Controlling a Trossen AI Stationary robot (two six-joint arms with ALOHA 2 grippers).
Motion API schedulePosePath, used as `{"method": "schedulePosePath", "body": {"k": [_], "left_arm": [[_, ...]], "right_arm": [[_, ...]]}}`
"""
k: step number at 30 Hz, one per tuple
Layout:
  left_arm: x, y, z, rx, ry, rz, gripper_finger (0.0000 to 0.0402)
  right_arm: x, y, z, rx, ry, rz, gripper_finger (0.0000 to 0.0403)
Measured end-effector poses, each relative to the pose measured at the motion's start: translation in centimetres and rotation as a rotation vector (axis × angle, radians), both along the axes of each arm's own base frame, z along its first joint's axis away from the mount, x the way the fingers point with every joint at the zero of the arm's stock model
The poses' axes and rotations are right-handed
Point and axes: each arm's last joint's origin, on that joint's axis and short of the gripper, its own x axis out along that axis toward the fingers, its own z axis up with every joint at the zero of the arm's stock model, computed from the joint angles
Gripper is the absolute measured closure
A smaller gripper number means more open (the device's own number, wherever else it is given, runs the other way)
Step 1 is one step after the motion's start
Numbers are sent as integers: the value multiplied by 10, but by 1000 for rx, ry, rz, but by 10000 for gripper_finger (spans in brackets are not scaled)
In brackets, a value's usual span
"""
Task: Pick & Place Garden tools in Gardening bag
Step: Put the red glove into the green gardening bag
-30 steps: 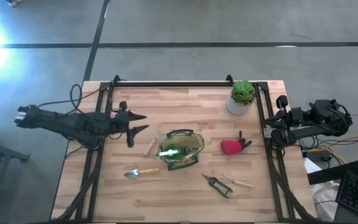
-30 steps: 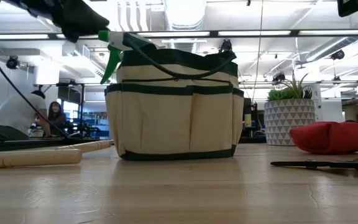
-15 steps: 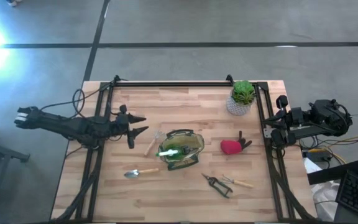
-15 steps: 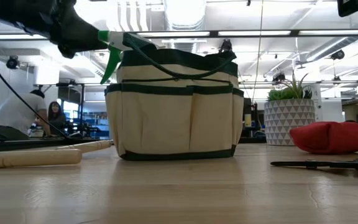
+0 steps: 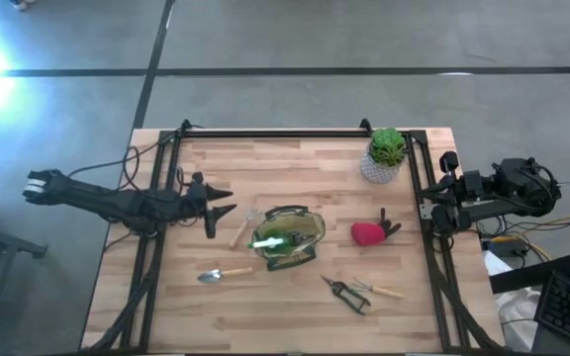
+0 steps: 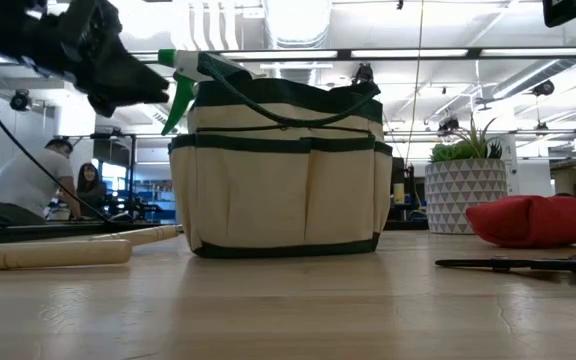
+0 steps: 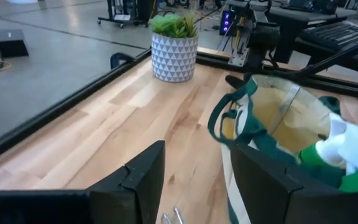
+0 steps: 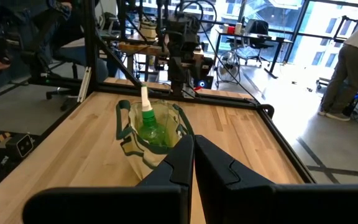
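Observation:
The olive-tan gardening bag [image 5: 300, 240] stands upright mid-table with a bright green spray bottle [image 5: 270, 238] inside, its nozzle [image 6: 180, 75] sticking out above the rim. On the wood lie a wooden-handled fork [image 5: 239, 230], a metal trowel [image 5: 222, 273], black shears [image 5: 346, 294], another wooden-handled tool [image 5: 381, 290] and a red glove [image 5: 368, 233]. My left gripper [image 5: 228, 199] hovers open to the left of the bag, pointing at it, with nothing between its fingers [image 7: 143, 176]. My right gripper [image 8: 190, 149] is shut and empty, drawn back at the table's right edge.
A green plant in a white patterned pot [image 5: 384, 156] stands at the far right corner. Black frame rails [image 5: 275, 133] run along the far edge and both sides. Bare wood lies near the front edge. People sit in the room behind [image 6: 90, 186].
My left gripper has come down, from above the bag's rim to about the level of the spray nozzle, and drawn slightly back toward the table's left edge. It has stayed open. Nothing on the table has moved.

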Motion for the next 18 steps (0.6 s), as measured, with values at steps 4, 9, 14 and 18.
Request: {"method": "schedulePosePath", "body": {"k": [4,9,14,18], "left_arm": [[-1,0,-15,-33,13,12,215],[-4,1,-35,-62,17,24,216],[-7,1,-49,-72,35,31,216],[-9,2,-54,-64,47,44,216]], "right_arm": [[0,0,0,0,0,0,394],[0,0,0,-76,-3,8,394],[0,0,0,-259,-11,33,394],[0,0,1,-250,-17,32,394]]}}
